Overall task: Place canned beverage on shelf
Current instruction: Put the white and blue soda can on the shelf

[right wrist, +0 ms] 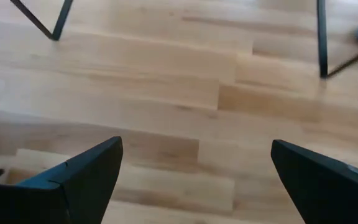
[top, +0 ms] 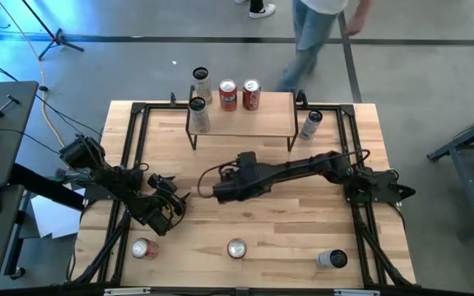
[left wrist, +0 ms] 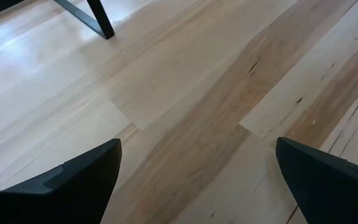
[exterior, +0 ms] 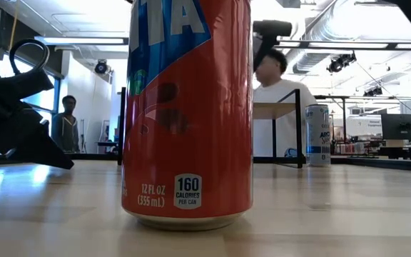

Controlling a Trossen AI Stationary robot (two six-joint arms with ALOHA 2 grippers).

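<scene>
Four cylindrical cans (top: pixel 227 95) top wooden shelf (top: pixel 271 115).

Cut off and blurred
Orange can (exterior: pixel 188 114) cropped at top, hiding most of shelf (exterior: pixel 277 111); person (top: pixel 315 33) overhead blurred, cropped.

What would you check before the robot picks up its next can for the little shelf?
1. Left gripper open and empty: ok, fingers spread over bare wood.
2. Right gripper open and empty: ok.
3. Room on the shelf: ok, its right part is bare; two red cans and two silver cans fill the left.
4. Cans waiting on the table: ok, orange can stands upright at the front edge.
5. People clear of the table: not ok, a person walks just behind it.
</scene>
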